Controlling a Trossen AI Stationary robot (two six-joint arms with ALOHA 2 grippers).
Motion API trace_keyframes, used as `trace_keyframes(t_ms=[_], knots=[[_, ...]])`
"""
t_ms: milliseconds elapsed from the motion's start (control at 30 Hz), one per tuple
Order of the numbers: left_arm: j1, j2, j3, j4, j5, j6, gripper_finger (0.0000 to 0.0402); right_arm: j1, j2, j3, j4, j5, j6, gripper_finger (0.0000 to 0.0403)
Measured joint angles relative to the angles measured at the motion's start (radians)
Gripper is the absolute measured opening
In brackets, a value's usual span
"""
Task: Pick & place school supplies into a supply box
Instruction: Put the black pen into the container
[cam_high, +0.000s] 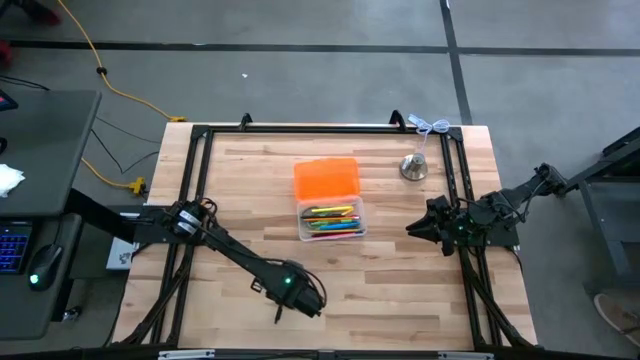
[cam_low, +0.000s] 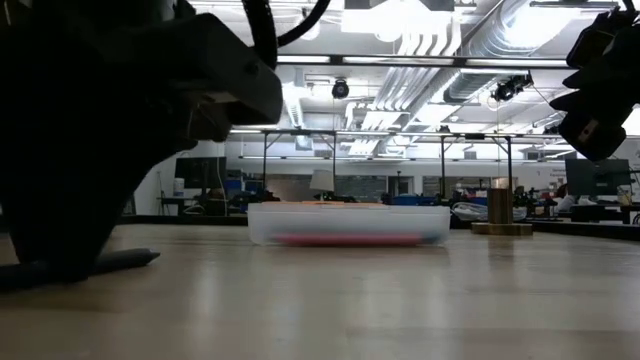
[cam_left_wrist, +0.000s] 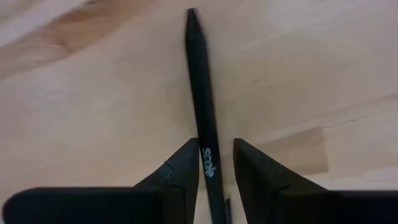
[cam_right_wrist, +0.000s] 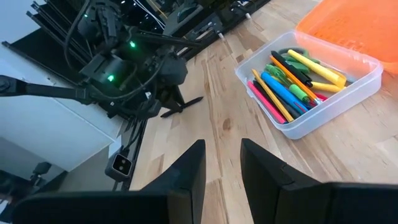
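Note:
A black pen (cam_left_wrist: 202, 93) lies flat on the wooden table near its front edge. My left gripper (cam_left_wrist: 216, 146) points down over it, open, with one finger on each side of the pen's shaft. The same pen (cam_right_wrist: 185, 104) sticks out from under that gripper (cam_high: 297, 293) in the right wrist view. The supply box (cam_high: 332, 218) is clear plastic with its orange lid (cam_high: 325, 179) swung open. It stands mid-table and holds several coloured pens and markers (cam_right_wrist: 292, 81). My right gripper (cam_right_wrist: 222, 163) waits open above the table's right side, with nothing in it. My left gripper comes from above with its fingers across the pen's shaft (cam_left_wrist: 209, 163), toward the pen's near end. One finger (cam_left_wrist: 186, 168) lies close beside the pen, and I cannot tell whether it touches. A strip of table shows between the pen and the other finger (cam_left_wrist: 255, 168). The pen rests flat on the table.
A silver bell (cam_high: 414, 167) stands at the far right, behind the right arm (cam_high: 470, 222). A black frame (cam_high: 195, 180) runs along the table's left, far and right sides. Bare wood lies between the box and the left gripper.

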Motion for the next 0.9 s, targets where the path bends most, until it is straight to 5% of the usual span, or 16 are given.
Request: trace_keyframes(t_ms=[500,900], knots=[[0.001,-0.007,-0.059,0.078,0.018,-0.029,0.0109,0.000,0.000,0.000,0.002,0.008,0.007,0.0078],[0.000,-0.004,-0.060,0.078,-0.015,-0.007,0.0046,0.000,0.000,0.000,0.002,0.008,0.005,0.0078]])
